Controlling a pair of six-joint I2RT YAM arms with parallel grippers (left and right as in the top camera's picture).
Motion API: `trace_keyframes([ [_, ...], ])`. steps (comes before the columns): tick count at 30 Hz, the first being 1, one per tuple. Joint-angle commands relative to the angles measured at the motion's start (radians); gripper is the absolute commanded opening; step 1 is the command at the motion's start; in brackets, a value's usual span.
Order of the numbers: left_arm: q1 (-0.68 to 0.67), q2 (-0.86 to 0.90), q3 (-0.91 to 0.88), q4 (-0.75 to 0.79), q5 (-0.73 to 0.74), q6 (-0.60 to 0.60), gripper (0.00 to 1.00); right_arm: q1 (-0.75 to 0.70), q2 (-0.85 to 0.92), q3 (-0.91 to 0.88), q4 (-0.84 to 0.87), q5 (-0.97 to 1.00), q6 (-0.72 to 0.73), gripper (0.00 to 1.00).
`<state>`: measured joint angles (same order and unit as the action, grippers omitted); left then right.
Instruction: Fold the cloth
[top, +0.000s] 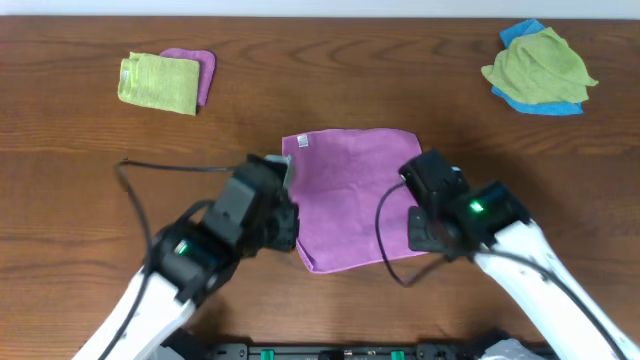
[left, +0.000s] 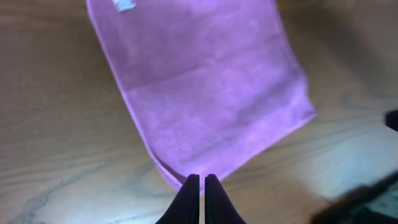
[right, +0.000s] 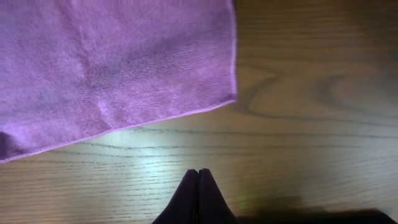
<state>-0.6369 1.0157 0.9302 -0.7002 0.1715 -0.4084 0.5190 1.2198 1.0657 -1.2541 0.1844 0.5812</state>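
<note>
Both grippers are pinched shut. The left gripper (left: 199, 179) is well above the corner of the cloth (top: 355, 195) nearest the front edge of the counter (top: 80, 190); it does not hold it. The right gripper (right: 198, 173) holds nothing, over bare wood. The cloth lies flat mid-counter, its label (top: 300, 143) toward the back edge.
</note>
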Motion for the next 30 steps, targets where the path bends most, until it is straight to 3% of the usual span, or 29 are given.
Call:
trace_keyframes([
  [1,-0.035,-0.137,0.006,-0.039,-0.028,-0.032,0.06,0.006,-0.143,-0.002,-0.026,0.051,0.024,0.02],
  [6,-0.118,-0.313,-0.032,-0.166,-0.102,-0.145,0.06,0.006,-0.362,-0.045,-0.090,0.047,0.069,0.02],
  [15,-0.462,-0.556,-0.204,-0.253,-0.398,-0.404,0.06,0.006,-0.695,-0.158,-0.072,-0.042,0.106,0.02],
  [17,-0.547,-0.560,-0.266,-0.225,-0.500,-0.459,0.06,0.006,-0.710,-0.175,-0.048,-0.042,0.106,0.02],
  [21,-0.665,-0.531,-0.358,-0.073,-0.716,-0.459,0.06,0.006,-0.692,-0.241,0.048,-0.001,0.106,0.02],
  [26,-0.654,-0.492,-0.369,-0.050,-0.863,-0.460,0.07,0.005,-0.653,-0.303,0.171,0.114,0.102,0.02],
  [29,-0.607,-0.475,-0.369,-0.012,-0.824,-0.460,0.26,0.005,-0.601,-0.309,0.216,0.119,0.095,0.01],
  [30,-0.590,-0.468,-0.369,0.011,-0.791,-0.457,0.27,0.005,-0.580,-0.309,0.219,0.119,0.095,0.01],
])
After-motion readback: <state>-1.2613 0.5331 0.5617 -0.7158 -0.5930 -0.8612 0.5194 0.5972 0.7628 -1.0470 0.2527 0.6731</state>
